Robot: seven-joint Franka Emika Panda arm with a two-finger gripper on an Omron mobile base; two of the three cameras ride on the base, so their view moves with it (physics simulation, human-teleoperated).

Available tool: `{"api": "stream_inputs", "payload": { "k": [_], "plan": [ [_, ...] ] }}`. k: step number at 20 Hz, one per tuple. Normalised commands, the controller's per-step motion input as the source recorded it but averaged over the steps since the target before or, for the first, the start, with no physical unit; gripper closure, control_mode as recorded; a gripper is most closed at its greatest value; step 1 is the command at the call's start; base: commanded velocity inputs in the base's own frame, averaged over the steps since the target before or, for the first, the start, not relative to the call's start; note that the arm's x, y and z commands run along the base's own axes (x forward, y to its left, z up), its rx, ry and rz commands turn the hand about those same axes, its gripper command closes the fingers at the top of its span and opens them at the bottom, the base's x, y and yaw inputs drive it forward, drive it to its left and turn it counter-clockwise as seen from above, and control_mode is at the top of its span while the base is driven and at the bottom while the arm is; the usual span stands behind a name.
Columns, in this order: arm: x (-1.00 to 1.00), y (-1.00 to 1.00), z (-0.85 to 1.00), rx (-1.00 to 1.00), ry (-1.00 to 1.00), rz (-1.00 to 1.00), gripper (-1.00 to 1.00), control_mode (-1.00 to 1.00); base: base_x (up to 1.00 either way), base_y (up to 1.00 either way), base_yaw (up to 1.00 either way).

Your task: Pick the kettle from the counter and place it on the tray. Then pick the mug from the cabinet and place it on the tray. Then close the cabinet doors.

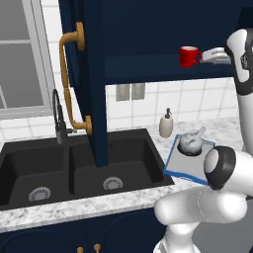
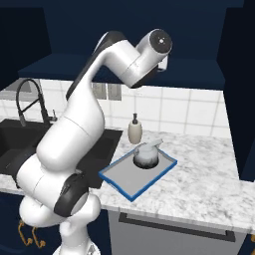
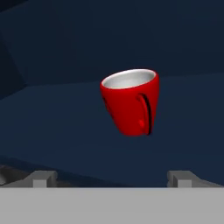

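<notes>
Below the gripper [image 1: 203, 58], the 1 tray [image 1: 174, 163] on the counter [image 1: 123, 197] already carries the 1 kettle [image 1: 190, 142], so step 1 looks done. The 1 mug [image 1: 189, 56] stands on the cabinet [image 1: 163, 29] shelf just ahead of the wide-open, empty jaws. Its move and closing the doors remain; 1 cabinet door [image 1: 96, 74] is visibly open.
</notes>
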Motion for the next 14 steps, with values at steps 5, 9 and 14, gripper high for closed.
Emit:
{"api": "stream_inputs", "payload": {
  "k": [5, 9, 14],
  "plan": [
    [0.23, 0.0, -0.03, 0.0, 0.0, 0.06, -1.0, -1.0, 0.0, 0.0, 0.0],
    [0.29, -0.01, -0.1, 0.0, 0.0, 0.06, -1.0, -1.0, 0.0, 0.0, 0.0],
    [0.37, -0.07, -0.17, 0.0, 0.0, 0.05, -1.0, -1.0, 0.0, 0.0, 0.0]
  ]
}}
